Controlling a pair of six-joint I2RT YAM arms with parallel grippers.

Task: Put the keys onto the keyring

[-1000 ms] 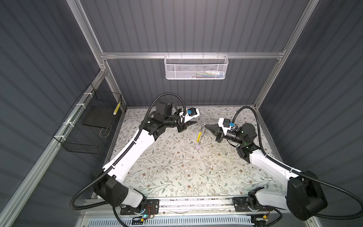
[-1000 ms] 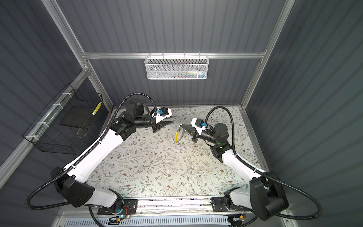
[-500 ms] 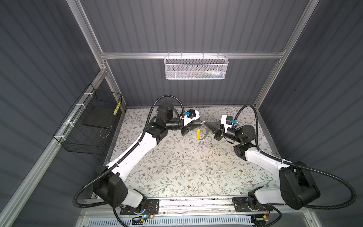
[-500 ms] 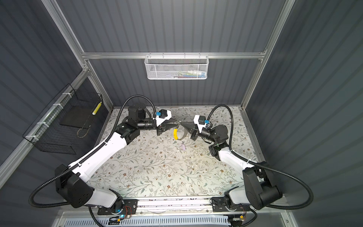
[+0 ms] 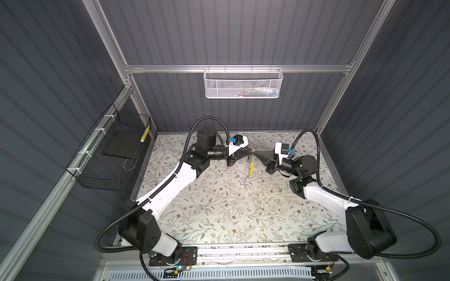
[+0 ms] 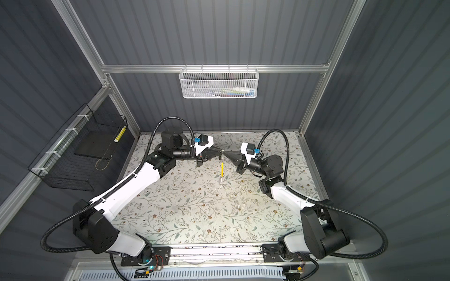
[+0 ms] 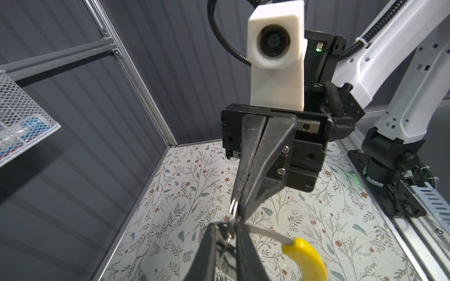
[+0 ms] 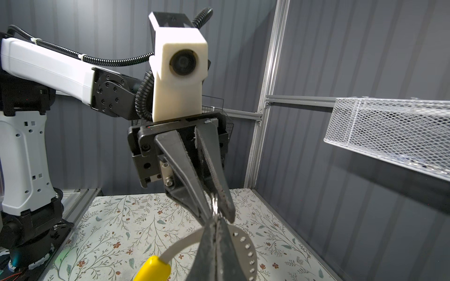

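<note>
Both nearer than before, tips meeting: right gripper (image 7: 240, 214) clamps keyring (image 7: 265, 234), left gripper (image 8: 218, 217) closing on small ring (image 8: 215, 206)

Table (image 5: 219, 219) front open; left gripper (image 5: 250, 151) meets right gripper (image 5: 256, 153) (keyring (image 8: 185, 241) dangling) mid-back

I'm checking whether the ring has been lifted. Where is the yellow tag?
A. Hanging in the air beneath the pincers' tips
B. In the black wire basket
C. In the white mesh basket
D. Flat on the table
A: the yellow tag hangs on the band of the keyring, off the table, in both wrist views.
</note>
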